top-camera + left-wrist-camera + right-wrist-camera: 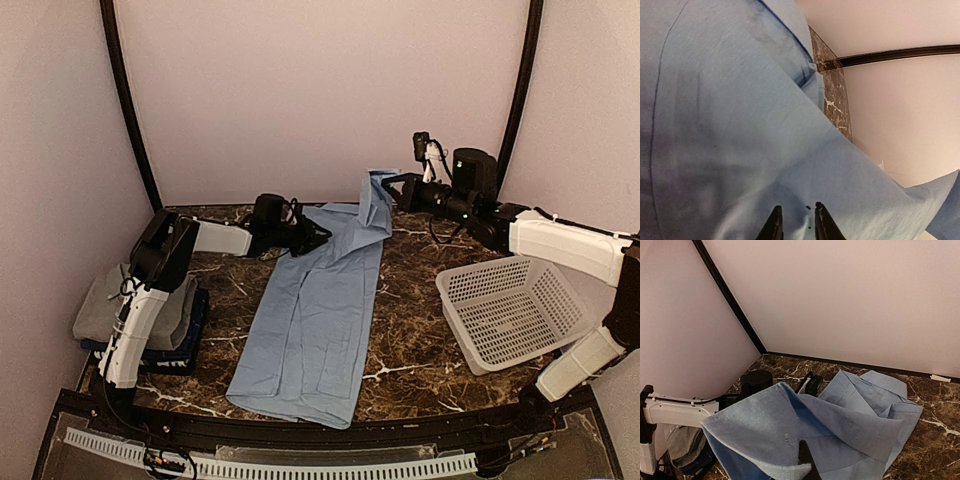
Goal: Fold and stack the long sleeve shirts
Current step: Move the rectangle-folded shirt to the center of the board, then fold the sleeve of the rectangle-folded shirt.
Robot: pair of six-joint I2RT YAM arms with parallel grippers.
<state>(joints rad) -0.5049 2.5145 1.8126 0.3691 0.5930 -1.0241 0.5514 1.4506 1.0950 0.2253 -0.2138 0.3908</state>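
The light blue shirt [320, 320] lies lengthwise down the middle of the marble table [410, 320], and its far end is lifted. My right gripper [388, 185] is shut on that raised far end; in the right wrist view the cloth [840, 430] drapes over my gripper [807, 466] and hides most of the fingers. My left gripper [318, 238] is at the shirt's far left edge. In the left wrist view its fingertips [776, 225] stand close together, closing on the blue cloth [730, 125] but not yet gripping it. A folded grey shirt [125, 305] lies on a dark navy one [192, 330] at the left.
A white lattice basket [515, 310] stands tilted at the right of the table. The back wall is close behind both grippers. The left arm [675, 411] shows at the left of the right wrist view.
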